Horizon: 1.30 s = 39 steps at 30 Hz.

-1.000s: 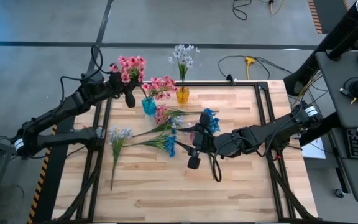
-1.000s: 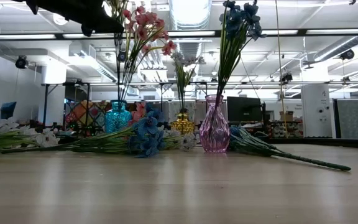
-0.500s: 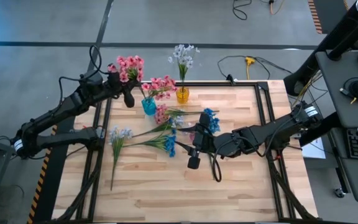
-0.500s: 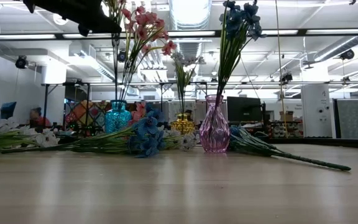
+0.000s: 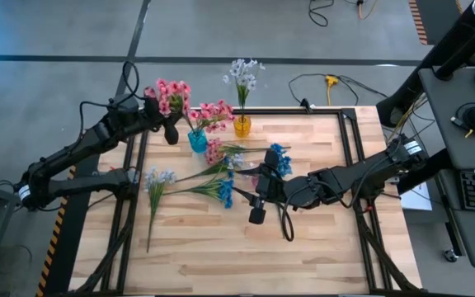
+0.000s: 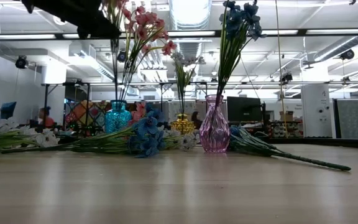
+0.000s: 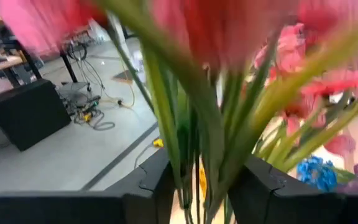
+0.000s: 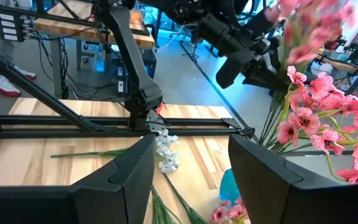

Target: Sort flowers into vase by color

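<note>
At the table [image 5: 303, 239], I hold my left pincer [image 5: 168, 113] above the teal vase [image 5: 197, 140], a pink spray [image 5: 171, 89] standing between its fingers with its stem reaching down to the vase mouth. The fingers sit to either side of the green stems with a little slack, so I read the step as letting go of a pink spray into the vase that already holds pink blooms (whether the stem has fully seated I cannot tell). Next, I judge, comes opening wider and backing away level to the left so the blooms do not drag out.

My right pincer [image 5: 256, 216] waits open, high over the table on the near side of the teal vase, beside the pink vase [image 6: 214, 132] with its blue spray [image 6: 238, 17]. The amber vase [image 5: 242, 125], just beyond the teal one, carries a white spray [image 5: 244, 73].

Loose flowers [image 5: 213, 177] lie near the teal vase; their tangled stems are hard to count.
</note>
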{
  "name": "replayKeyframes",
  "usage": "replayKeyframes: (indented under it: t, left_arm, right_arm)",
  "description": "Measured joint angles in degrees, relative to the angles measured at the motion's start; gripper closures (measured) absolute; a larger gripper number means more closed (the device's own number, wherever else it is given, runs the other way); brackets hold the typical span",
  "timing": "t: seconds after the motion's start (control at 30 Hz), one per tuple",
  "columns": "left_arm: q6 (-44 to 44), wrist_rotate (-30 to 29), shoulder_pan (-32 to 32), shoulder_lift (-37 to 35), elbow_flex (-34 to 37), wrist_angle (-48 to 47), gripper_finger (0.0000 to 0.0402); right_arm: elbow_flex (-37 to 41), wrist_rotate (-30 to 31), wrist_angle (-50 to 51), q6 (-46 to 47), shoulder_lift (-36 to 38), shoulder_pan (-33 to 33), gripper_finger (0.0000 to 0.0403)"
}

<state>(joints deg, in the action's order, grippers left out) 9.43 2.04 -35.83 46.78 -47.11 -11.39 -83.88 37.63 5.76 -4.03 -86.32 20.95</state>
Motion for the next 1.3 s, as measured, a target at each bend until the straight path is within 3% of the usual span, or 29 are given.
replayKeyframes:
  t: [0.47,0.8,1.13,1.3]
  left_arm:
    - [-1.91,0.17,0.00,-2.22,0.00,-8.86,0.0175]
    - [-5.05,0.15,0.00,-3.95,0.00,-15.69,0.0136]
    - [-5.48,-0.13,0.02,-5.13,0.02,-21.21,0.0045]
    - [-8.36,-0.12,0.02,-6.97,0.02,-25.76,0.0035]
  right_arm:
    - [-0.02,0.00,0.00,0.28,0.00,0.00,0.0206]
    - [0.00,-0.02,0.00,0.41,0.00,0.00,0.0206]
    - [0.00,-0.04,0.00,0.44,0.00,0.00,0.0206]
    - [-0.02,-0.04,0.00,0.44,0.00,0.01,0.0206]
